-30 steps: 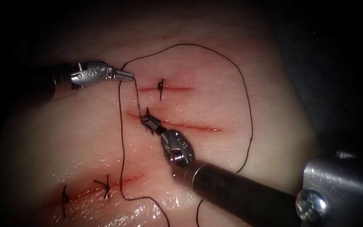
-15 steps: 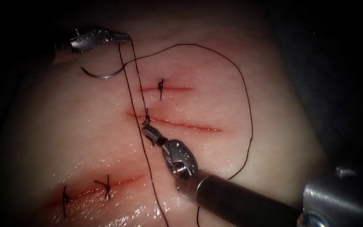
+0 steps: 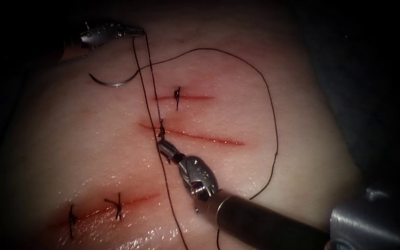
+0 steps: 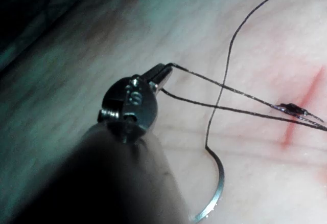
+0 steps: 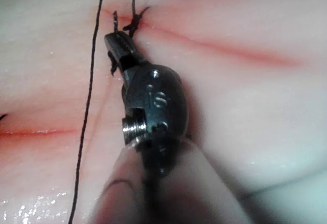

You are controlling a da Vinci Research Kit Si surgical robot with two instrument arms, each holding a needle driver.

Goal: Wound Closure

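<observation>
Needle (image 3: 109,82) lying loose on the tissue (image 3: 265,153), upper left of the cut (image 3: 195,135) | left end effector (image 3: 137,31) nearer, pinching thread (image 3: 150,83) | right end effector (image 3: 162,144) pinched on thread at the knot (image 3: 161,132)

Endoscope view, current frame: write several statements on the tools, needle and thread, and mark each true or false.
1. The left tool holds the thread. True.
2. The needle is clamped in the right tool. False: it lies free on the tissue, left of the cuts.
3. The right tool is shut on thread at the knot on the middle cut. True.
4. The needle is driven into the tissue. False: its whole curve lies on the surface.
5. No cut has stitches. False: the lower cut has two.
</observation>
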